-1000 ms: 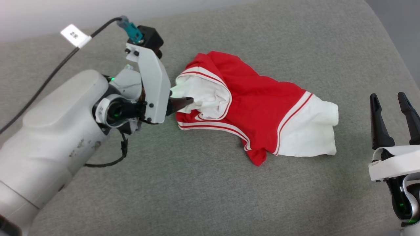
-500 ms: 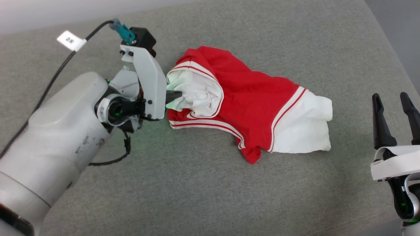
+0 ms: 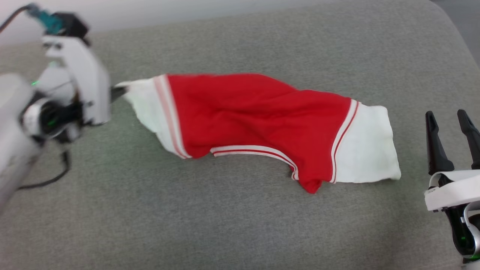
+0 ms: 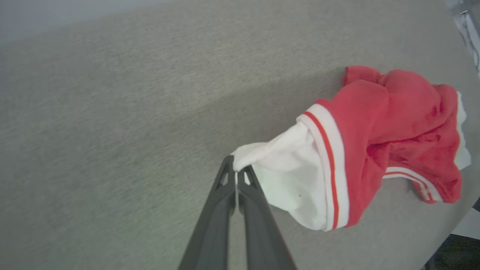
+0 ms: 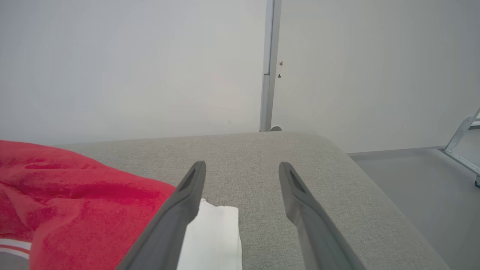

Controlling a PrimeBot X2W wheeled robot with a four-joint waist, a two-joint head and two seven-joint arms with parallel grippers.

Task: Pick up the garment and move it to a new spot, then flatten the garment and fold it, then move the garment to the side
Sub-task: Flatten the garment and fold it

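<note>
Red, limp cloth, the garment (image 3: pixel 262 112) sprawled across the grey surface (image 3: pixel 225 225). My left tool (image 4: pixel 235 170) gripped its left sleeve tip (image 4: pixel 255 153); my right tool (image 3: pixel 445 114) stood open, empty, near the right sleeve (image 3: pixel 367 150), probably the next hold.

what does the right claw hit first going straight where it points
Probably nothing close: the right claw points across bare cushion, passing beside the shirt, toward the wall. It may skim the cushion first; depth is unclear.
</note>
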